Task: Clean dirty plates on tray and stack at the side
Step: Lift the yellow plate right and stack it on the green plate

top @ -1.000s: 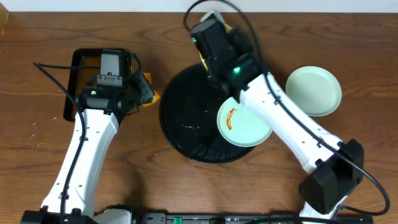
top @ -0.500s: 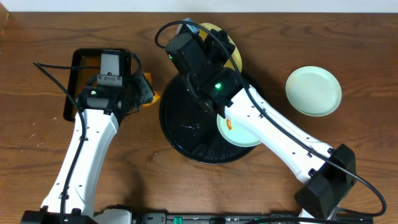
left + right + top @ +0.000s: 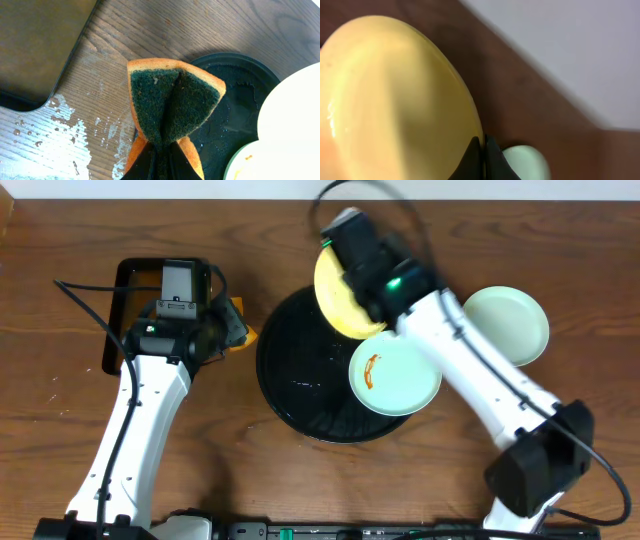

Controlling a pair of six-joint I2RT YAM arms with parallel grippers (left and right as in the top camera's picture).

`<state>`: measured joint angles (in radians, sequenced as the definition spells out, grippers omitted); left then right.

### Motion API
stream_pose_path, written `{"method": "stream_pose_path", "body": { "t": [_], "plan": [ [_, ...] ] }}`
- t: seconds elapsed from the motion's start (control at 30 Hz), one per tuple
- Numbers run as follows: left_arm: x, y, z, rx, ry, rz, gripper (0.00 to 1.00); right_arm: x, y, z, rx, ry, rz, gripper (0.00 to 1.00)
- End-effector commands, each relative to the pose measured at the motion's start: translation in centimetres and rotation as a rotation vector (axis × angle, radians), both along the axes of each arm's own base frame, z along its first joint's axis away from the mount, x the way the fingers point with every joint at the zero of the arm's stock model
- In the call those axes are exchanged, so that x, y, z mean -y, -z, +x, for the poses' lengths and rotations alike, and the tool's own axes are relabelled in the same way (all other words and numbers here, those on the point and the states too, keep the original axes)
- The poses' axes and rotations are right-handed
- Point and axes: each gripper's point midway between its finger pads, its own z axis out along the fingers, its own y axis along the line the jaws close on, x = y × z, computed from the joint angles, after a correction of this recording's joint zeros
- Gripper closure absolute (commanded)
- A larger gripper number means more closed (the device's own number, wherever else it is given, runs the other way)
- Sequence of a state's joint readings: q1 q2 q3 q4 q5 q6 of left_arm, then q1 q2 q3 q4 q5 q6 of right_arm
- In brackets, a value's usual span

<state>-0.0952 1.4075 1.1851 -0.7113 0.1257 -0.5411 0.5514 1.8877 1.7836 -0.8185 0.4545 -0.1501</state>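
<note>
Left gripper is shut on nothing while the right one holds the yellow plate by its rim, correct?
Not quite. The left gripper is not empty: it is shut on a folded orange-and-green sponge, as the left wrist view shows. The rest holds: the right gripper pinches the yellow plate by its rim.

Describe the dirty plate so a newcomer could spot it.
Start at the large round black tray. On its right side lies a pale mint plate. Unlike the yellow plate in the right gripper and the clean mint plate off the tray, it bears an orange-brown sauce streak.
</note>
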Motion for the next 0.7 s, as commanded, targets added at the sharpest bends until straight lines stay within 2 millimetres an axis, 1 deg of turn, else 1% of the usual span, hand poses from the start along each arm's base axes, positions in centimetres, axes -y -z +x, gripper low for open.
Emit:
{"method": "stream_pose_path", "body": {
  "t": [0.0, 0.03, 0.07, 0.1, 0.17, 0.2, 0.23, 0.27, 0.33, 0.4, 0.47, 0.5, 0.57, 0.67],
  "plan": [
    [-0.1, 0.5, 0.0, -0.016, -0.006, -0.002, 0.92, 0.3, 0.5, 0.1, -0.178, 0.063, 0.467, 0.99],
    [-0.1, 0.5, 0.0, -0.016, -0.006, -0.002, 0.92, 1.6, 0.6, 0.3, -0.211, 0.095, 0.531, 0.98],
    [-0.1, 0.5, 0.0, -0.016, -0.006, -0.002, 0.92, 3.4, 0.8, 0.6, -0.244, 0.142, 0.596, 0.99],
    [-0.1, 0.5, 0.0, -0.016, -0.006, -0.002, 0.92, 4.8, 1.0, 0.7, -0.262, 0.179, 0.632, 0.99],
    [-0.1, 0.5, 0.0, -0.016, -0.006, -0.002, 0.92, 9.1, 1.7, 1.0, -0.287, 0.294, 0.688, 0.99],
    [-0.1, 0.5, 0.0, -0.016, -0.006, -0.002, 0.92, 10.9, 2.2, 1.0, -0.292, 0.347, 0.694, 0.99],
    [-0.1, 0.5, 0.0, -0.016, -0.006, -0.002, 0.92, 13.5, 2.8, 1.0, -0.294, 0.412, 0.690, 0.99],
    [-0.1, 0.5, 0.0, -0.016, -0.006, -0.002, 0.92, 15.3, 3.3, 0.8, -0.297, 0.456, 0.688, 0.99],
    [-0.1, 0.5, 0.0, -0.016, -0.006, -0.002, 0.92, 19.5, 4.6, 0.2, -0.300, 0.562, 0.679, 0.99],
    [-0.1, 0.5, 0.0, -0.016, -0.006, -0.002, 0.92, 23.8, 6.3, -0.9, -0.303, 0.677, 0.654, 0.99],
    [-0.1, 0.5, 0.0, -0.016, -0.006, -0.002, 0.93, 27.1, 7.8, -2.2, -0.302, 0.799, 0.635, 0.99],
    [-0.1, 0.5, 0.0, -0.016, -0.006, -0.002, 0.92, 28.6, 8.6, -2.8, -0.301, 0.856, 0.634, 0.99],
    [-0.1, 0.5, 0.0, -0.016, -0.006, -0.002, 0.92, 30.5, 10.1, -3.7, -0.301, 0.914, 0.651, 0.99],
    [-0.1, 0.5, 0.0, -0.015, -0.006, -0.002, 0.92, 32.0, 11.8, -4.6, -0.302, 0.957, 0.683, 0.99]
  ]
}}
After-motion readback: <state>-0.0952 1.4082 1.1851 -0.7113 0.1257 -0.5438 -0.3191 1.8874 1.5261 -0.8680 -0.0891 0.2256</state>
